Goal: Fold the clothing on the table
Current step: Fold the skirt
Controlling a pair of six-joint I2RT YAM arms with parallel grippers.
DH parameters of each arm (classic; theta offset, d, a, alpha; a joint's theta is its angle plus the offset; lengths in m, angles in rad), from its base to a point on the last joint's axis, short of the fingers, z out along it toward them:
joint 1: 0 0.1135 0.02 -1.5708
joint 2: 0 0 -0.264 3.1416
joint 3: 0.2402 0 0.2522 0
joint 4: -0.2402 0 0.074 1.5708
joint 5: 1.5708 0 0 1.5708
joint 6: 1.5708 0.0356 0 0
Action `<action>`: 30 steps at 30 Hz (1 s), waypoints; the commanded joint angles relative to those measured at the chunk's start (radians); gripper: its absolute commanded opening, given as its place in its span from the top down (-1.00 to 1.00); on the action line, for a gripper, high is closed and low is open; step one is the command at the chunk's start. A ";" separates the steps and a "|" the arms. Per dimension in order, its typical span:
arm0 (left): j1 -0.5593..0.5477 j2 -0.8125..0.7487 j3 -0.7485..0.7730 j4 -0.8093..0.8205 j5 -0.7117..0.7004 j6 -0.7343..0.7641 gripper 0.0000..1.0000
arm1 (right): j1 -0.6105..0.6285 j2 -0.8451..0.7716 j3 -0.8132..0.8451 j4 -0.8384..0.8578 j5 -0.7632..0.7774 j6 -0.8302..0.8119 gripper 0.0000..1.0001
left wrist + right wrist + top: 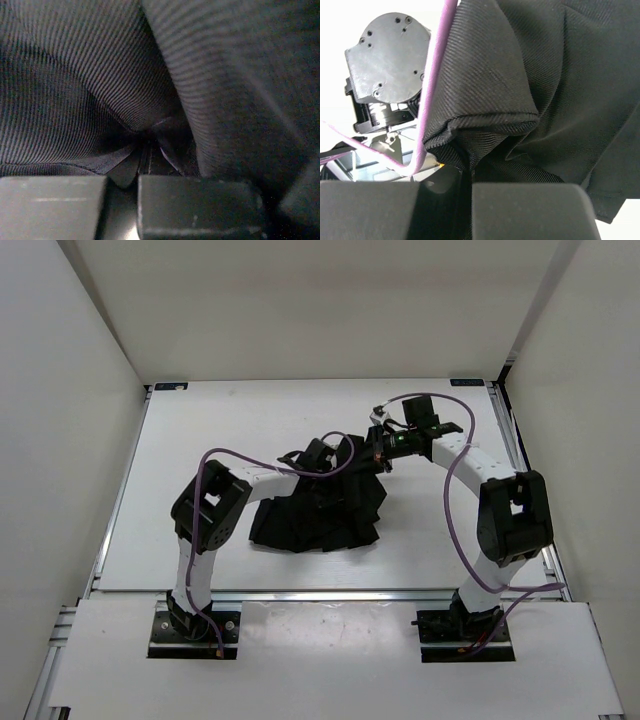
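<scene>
Clothing: the black clothing (320,520) is lying near the middle of the table (200,440), a little toward the right side. Its near part is spreading on the white surface in wide pleats, and its far edge is gathering into a bunch where the two grippers are meeting it.
Left gripper: the left gripper (122,195) is clenching a fold of the clothing. In its own camera the fine-ribbed cloth is filling the whole picture and is running down into the narrow gap between the two fingers (50,205).
Right gripper: the right gripper (444,200) is also pinching the clothing, at a thick hemmed fold. The cloth is hanging in loose folds above and to the right of its fingers (530,210).
Arms: both arms are reaching inward from their bases, and the grippers are standing close beside each other at the far edge of the clothing.
Purple cable: a purple cable (434,85) is running down just beside the pinched fold in the right wrist view.
Surroundings: white walls (60,440) are standing around the table, and a metal rail (330,592) is running along its near edge.
</scene>
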 commanded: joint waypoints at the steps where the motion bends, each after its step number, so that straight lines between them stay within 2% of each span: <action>1: 0.021 -0.009 -0.034 -0.018 0.000 0.000 1.00 | 0.008 -0.058 -0.003 0.060 -0.066 0.031 0.99; 5: 0.056 -0.105 -0.022 -0.024 0.018 -0.006 1.00 | -0.006 -0.060 -0.016 0.041 -0.043 0.010 1.00; 9: 0.129 -0.195 0.009 -0.064 0.052 -0.003 0.70 | -0.032 -0.065 -0.023 0.000 -0.025 -0.023 1.00; 16: 0.299 -0.380 -0.052 -0.066 0.121 -0.006 0.58 | -0.076 -0.075 -0.013 -0.046 -0.008 -0.064 1.00; 21: 0.467 -0.486 -0.201 -0.159 -0.021 0.112 0.61 | -0.089 -0.072 -0.001 -0.086 0.000 -0.090 1.00; 23: 0.511 -0.515 -0.237 -0.225 -0.139 0.173 0.63 | -0.093 -0.078 0.002 -0.091 0.004 -0.096 1.00; 26: 0.495 -0.532 -0.264 -0.296 -0.303 0.239 0.63 | -0.092 -0.080 -0.003 -0.100 0.000 -0.096 1.00; 30: 0.447 -0.541 -0.316 -0.320 -0.394 0.244 0.68 | -0.090 -0.080 0.016 -0.123 0.012 -0.110 1.00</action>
